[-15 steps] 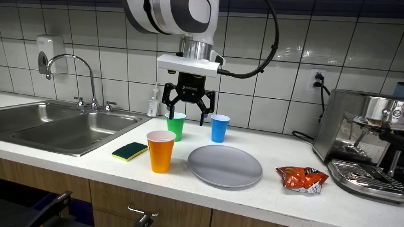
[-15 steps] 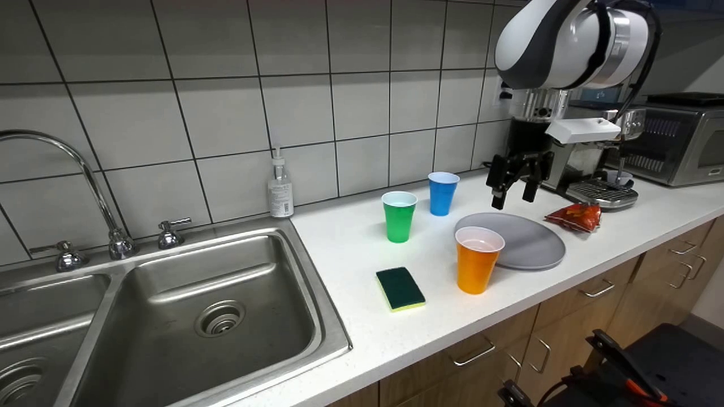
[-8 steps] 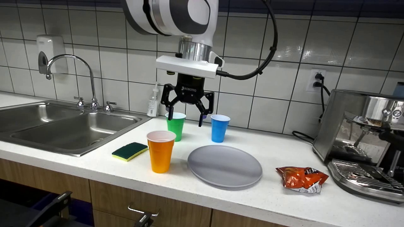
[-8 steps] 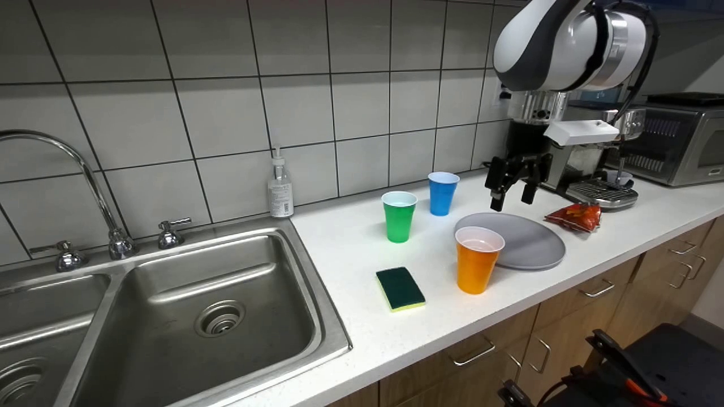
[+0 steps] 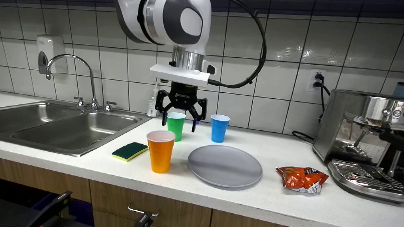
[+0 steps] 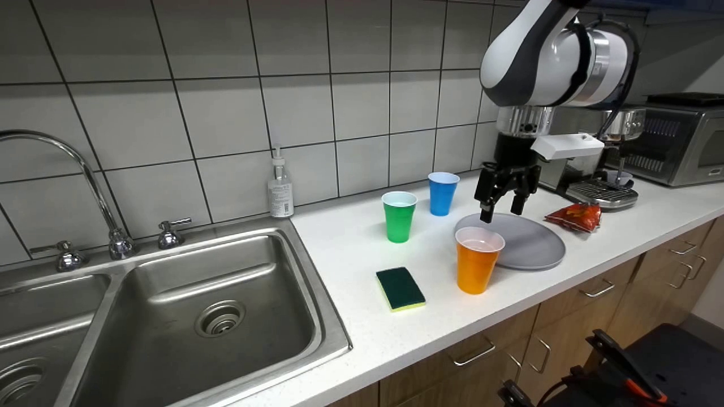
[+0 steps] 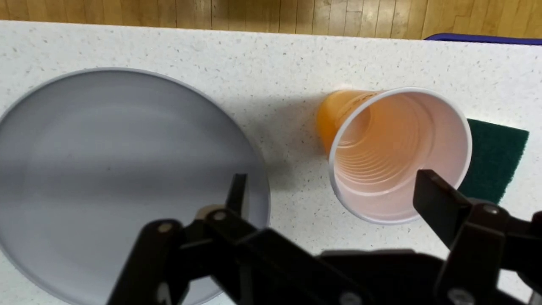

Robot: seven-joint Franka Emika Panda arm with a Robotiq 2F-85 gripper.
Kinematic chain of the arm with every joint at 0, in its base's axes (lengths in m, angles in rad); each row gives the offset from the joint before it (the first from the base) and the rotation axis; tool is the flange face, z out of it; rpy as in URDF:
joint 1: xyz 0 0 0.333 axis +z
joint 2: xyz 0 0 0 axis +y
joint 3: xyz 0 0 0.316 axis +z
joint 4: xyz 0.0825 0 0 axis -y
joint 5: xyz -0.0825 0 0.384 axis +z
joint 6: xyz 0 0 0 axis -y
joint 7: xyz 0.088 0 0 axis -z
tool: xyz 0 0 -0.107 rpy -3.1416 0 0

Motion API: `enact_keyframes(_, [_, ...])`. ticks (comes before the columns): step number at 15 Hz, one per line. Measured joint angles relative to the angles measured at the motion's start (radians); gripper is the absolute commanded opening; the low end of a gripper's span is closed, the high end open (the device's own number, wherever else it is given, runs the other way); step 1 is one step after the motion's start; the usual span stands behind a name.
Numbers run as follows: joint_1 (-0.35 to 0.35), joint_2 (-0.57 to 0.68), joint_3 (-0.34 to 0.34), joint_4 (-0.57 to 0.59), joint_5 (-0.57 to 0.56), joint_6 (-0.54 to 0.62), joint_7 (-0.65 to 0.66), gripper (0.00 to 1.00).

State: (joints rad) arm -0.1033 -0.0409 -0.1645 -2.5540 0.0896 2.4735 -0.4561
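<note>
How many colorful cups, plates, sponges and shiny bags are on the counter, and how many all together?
Colorful cups: 3 (orange cup, green cup, blue cup)
Plate: 1
Sponge: 1
Shiny bag: 1
Total: 6

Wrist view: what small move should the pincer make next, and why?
Probably a small shift toward the orange cup before any lowering. The pincer stands open and holds nothing. In the wrist view, one fingertip covers part of the cup's rim while the other shows against the plate, so the cup looks off-centre between them.
</note>
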Motion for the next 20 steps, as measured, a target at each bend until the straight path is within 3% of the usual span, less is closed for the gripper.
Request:
enact_keyframes(13, [0.005,0.111,0.037,0.000,0.003,0.081,0.000,1.00])
enact_keyframes(14, [0.005,0.116,0.038,0.000,0.003,0.084,0.000,0.91])
enact_keyframes(15, [0.005,0.121,0.039,0.000,0.003,0.086,0.000,0.72])
enact_keyframes(20, [0.005,0.127,0.048,0.000,0.003,0.091,0.000,0.34])
